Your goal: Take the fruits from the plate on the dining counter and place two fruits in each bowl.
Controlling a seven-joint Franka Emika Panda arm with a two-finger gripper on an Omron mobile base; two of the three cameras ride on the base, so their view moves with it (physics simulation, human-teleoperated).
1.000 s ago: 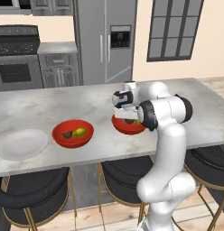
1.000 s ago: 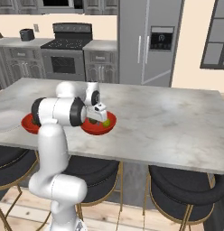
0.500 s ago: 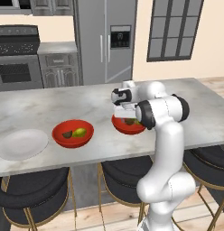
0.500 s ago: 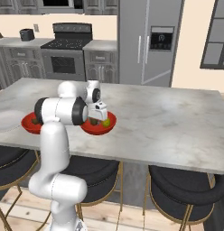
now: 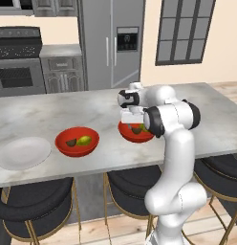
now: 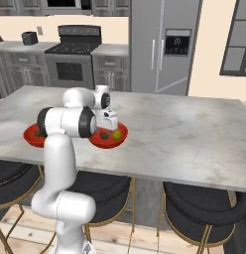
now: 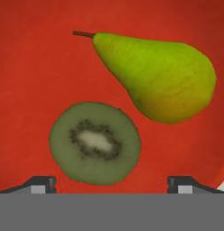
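My gripper (image 7: 112, 184) hangs just above the right red bowl (image 5: 134, 134) on the dining counter (image 5: 53, 112), its fingertips (image 7: 40, 184) wide apart with nothing between them. Below it in that bowl (image 7: 32, 67) lie a yellow-green pear (image 7: 159, 76) and a cut brown-skinned kiwi (image 7: 95, 142), side by side. In the right base view the gripper (image 6: 109, 119) stands over the same bowl (image 6: 120, 138). The left red bowl (image 5: 76, 142) holds another pear (image 5: 84, 140) and a dark fruit (image 5: 71, 142). The white plate (image 5: 22, 153) lies at the far left.
Dark round stools (image 5: 37, 210) stand under the counter's front edge. A stove (image 5: 17, 62) and a steel fridge (image 5: 111, 43) line the back wall. My arm's upper link (image 6: 65, 121) partly covers the left bowl (image 6: 31, 136) in the right base view.
The gripper's fingers are spread apart above the right bowl, and the fruit still lies in it. The arm has hardly moved.
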